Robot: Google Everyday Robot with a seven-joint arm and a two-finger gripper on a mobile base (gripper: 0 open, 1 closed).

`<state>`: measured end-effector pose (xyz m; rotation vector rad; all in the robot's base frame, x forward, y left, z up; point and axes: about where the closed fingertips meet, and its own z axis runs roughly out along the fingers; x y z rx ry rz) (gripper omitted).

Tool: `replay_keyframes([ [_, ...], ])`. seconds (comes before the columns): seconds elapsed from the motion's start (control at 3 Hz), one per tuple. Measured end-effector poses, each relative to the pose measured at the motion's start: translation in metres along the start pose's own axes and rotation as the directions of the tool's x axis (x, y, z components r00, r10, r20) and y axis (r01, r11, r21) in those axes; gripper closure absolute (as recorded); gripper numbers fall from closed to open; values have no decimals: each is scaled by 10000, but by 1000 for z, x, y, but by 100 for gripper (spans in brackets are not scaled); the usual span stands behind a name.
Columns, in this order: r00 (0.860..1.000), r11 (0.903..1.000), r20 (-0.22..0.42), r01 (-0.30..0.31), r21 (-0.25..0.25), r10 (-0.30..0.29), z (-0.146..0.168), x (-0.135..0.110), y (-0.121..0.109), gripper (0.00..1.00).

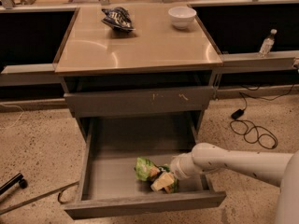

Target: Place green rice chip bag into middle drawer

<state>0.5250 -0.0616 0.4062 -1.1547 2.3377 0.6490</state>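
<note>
One pulled open: middle drawer (pixel 117 183), under shut drawer front (pixel 140 101) with pale scratches. Reaching in from right with gripper (pixel 163 182), low over floor near front panel. Fingers open at green rice chip bag (pixel 145 168), crumpled, lying on drawer floor right of centre. Up on tabletop (pixel 140 50): dark snack bag (pixel 117 18) back left, white bowl (pixel 181 17) back right, well apart. Black cable (pixel 252 129) on floor at right.
</note>
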Motion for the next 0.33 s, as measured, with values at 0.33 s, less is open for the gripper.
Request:
replay_keyframes([
  [0.33,10000,10000,0,0,0,0,0,0,0,0],
])
